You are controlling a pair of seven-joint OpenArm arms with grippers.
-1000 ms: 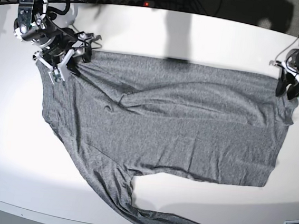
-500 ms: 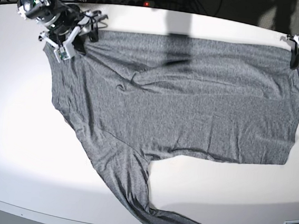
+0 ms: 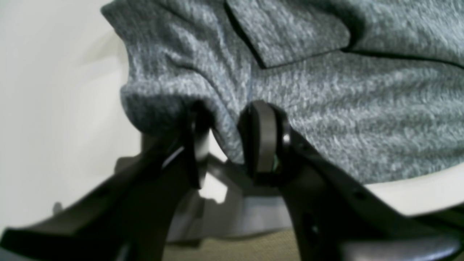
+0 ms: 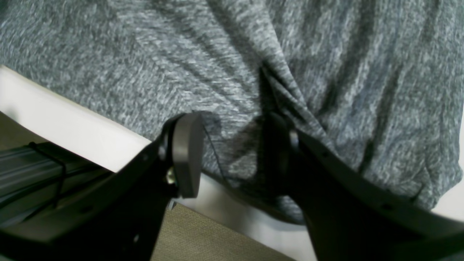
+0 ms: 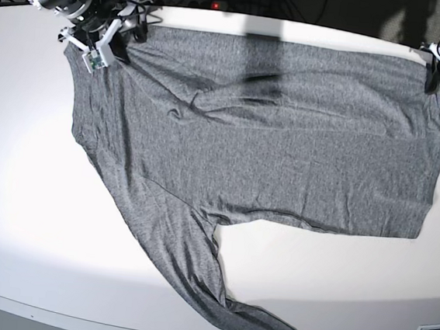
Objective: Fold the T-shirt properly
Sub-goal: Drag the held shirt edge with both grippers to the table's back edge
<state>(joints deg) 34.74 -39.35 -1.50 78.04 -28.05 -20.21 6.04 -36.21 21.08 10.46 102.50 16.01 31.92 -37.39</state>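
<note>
Heather-grey long-sleeved knit T-shirt (image 5: 270,131) lies spread flat on the white tabletop (image 5: 35,217), one sleeve trailing toward the near edge. Left pincer (image 3: 226,145) pinches a hem corner; right pincer (image 4: 232,156) clamps a bunched fold. Fabric looks soft, light, limp, so it will sag: grip corners and seams.

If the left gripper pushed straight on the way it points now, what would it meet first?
The T-shirt: the left gripper already has a fold of its grey fabric between its jaws, so more shirt lies directly ahead, probably with the table beneath.
</note>
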